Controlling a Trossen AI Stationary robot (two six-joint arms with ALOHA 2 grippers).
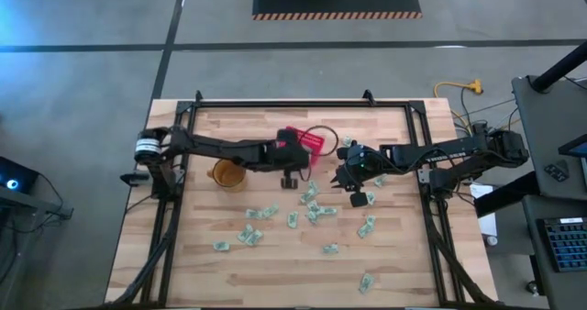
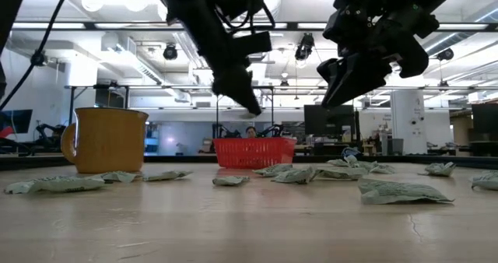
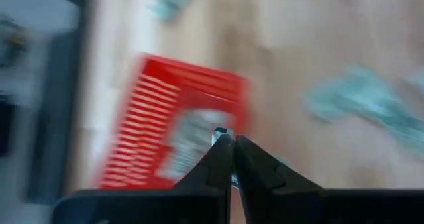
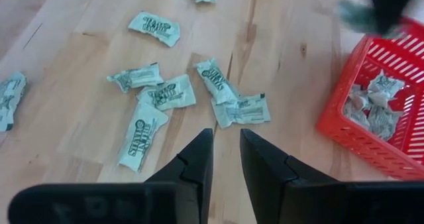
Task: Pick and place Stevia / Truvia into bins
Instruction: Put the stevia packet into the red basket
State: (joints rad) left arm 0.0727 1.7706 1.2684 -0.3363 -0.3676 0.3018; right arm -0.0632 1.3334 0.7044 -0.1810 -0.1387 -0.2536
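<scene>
The red basket [image 1: 307,140] stands on the wooden table, far of its middle, with several sachets [image 4: 371,105] lying in it. Many pale green and white Stevia sachets [image 1: 312,204] lie flat on the table nearer its front. My left gripper [image 3: 232,139] hangs just left of the basket, slanting down toward it, shut on one sachet [image 4: 358,15]. My right gripper [image 4: 226,141] hovers open above the loose sachets [image 4: 165,95], to the right of the basket, with nothing between its fingers. My left gripper pinches one sachet between its two shut fingertips, and a small pale corner [image 3: 222,132] sticks out past the tips. The fingers slant down from the table's left side. The sachet is lifted clear of the table, blurred, beside the basket's near left corner.
A yellow mug [image 1: 227,174] stands on the table left of the basket, close to the left arm. A black frame [image 1: 293,104] runs around the tabletop. Bare wood lies along the near edge and at the far left.
</scene>
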